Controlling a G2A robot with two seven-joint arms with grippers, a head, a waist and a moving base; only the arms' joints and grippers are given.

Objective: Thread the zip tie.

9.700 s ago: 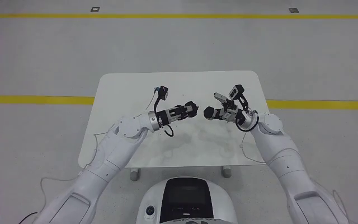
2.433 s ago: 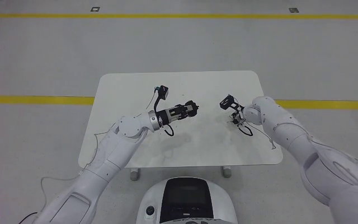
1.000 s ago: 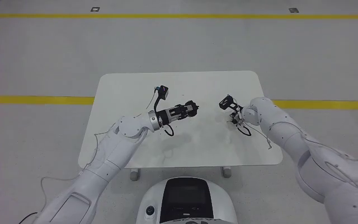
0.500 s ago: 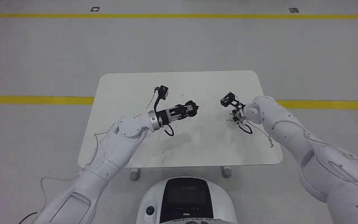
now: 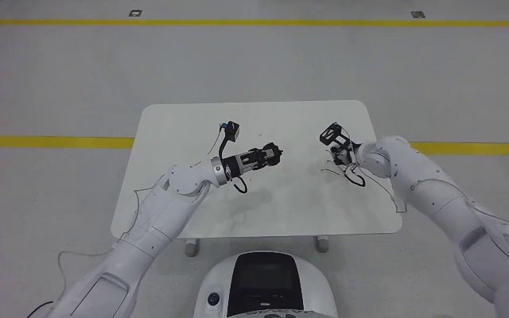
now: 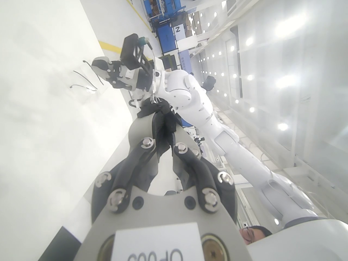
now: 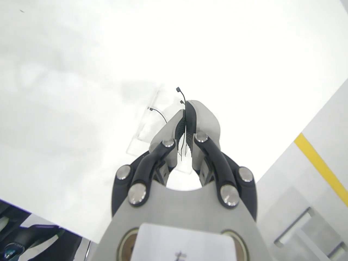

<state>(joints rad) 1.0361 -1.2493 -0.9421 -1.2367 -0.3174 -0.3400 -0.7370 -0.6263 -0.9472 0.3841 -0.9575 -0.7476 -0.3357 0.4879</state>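
My right gripper (image 7: 186,107) is shut on a thin black zip tie (image 7: 180,92), whose small head sticks out past the fingertips. It hangs just above a clear plastic tray (image 7: 144,131) on the right part of the white table (image 5: 199,127). Another zip tie (image 7: 159,114) lies on that tray. In the left wrist view the right gripper (image 6: 95,66) hangs over loose zip ties (image 6: 81,76). My left gripper (image 5: 276,153) is over the table's middle, fingers shut (image 6: 156,109); I cannot make out anything between its pads.
The table's right edge (image 7: 272,164) runs close beside the tray, with a yellow floor line (image 7: 318,158) beyond it. A black cable loop (image 5: 355,176) hangs from the right wrist.
The right gripper left the meeting point at mid-table and went to the tray on the right. In the last second it shifted slightly toward the far right. The left arm has kept still.
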